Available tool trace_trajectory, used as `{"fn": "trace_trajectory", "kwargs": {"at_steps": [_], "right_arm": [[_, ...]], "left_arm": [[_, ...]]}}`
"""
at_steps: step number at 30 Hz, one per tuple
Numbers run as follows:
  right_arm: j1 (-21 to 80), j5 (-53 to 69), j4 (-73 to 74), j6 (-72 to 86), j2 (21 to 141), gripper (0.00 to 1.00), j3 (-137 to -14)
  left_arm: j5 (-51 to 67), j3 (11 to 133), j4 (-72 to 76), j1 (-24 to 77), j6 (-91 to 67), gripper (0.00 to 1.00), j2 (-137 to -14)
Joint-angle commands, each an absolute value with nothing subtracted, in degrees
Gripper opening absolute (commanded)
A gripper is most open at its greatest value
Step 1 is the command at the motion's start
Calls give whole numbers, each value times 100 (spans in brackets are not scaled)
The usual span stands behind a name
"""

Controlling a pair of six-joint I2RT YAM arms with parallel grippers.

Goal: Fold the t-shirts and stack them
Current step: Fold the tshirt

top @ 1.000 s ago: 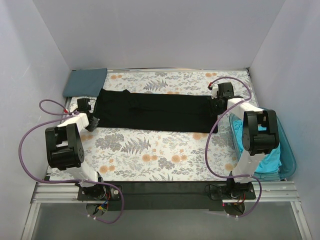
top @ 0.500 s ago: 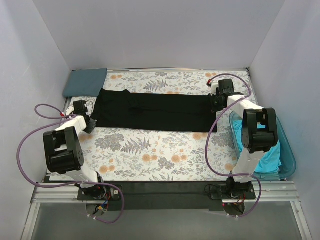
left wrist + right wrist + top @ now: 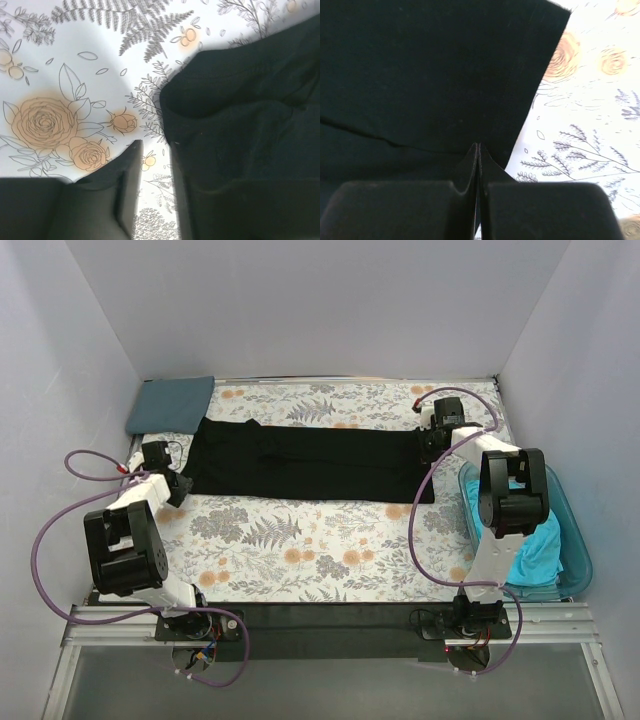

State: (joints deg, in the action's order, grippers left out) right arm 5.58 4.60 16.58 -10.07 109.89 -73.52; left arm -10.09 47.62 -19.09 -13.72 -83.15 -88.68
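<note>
top external: black t-shirt (image 3: 310, 462) lies flat on the floral tabletop cloth (image 3: 300, 540), folded into a long narrow band running left-right, matte, with a few soft creases

slate blue-grey t-shirt (image 3: 170, 403) is a flat folded rectangle just past the black tee's far-left corner

turquoise t-shirt (image 3: 530, 550) is crumpled in a translucent teal tub (image 3: 580, 560), off the black tee's right end on the near side

left pincer (image 3: 182, 486) sits at the black tee's left end, low on the cloth. left wrist: left pincer (image 3: 155, 170) is released, jaws slightly parted, printed cloth showing in the gap, and the tee's rounded, layered edge (image 3: 240, 115) is just right of that gap, not between the jaws

right pincer (image 3: 425, 452) is at the black tee's right end. right wrist: right pincer (image 3: 478, 147) is clenched, jaws pressed into a thin seam, tips on the tee's near-right edge beside its square corner (image 3: 555, 20). can't tell whether fabric is pinched in the seam
</note>
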Motion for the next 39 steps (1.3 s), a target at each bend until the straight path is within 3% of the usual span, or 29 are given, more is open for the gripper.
{"fn": "trace_trajectory", "kwargs": {"at_steps": [1,4,8,22,33,39], "right_arm": [[536,413,1644,-932,11013,1,-7497],[527,413,1644,-940,11013,1,-7497],[527,431,1644,-923,11021,1,-7488],[536,422,1643,-932,10969,1,-7453],[536,396,1635,-932,10942,1,-7436],[527,352,1635,-932,10934,1,-7444]], "left_arm": [[-879,4965,-1811,-1397,-8200,38,-8534],[-844,5115,-1793,-1389,-8191,51,-8648],[-896,5370,-1784,-1354,-8174,54,-8946],[-1257,5818,-1969,-1081,-8016,52,-9632],[-1459,6021,-2223,-1072,-7954,33,-9958],[-1407,6029,-2206,-1064,-7666,43,-9563]]}}
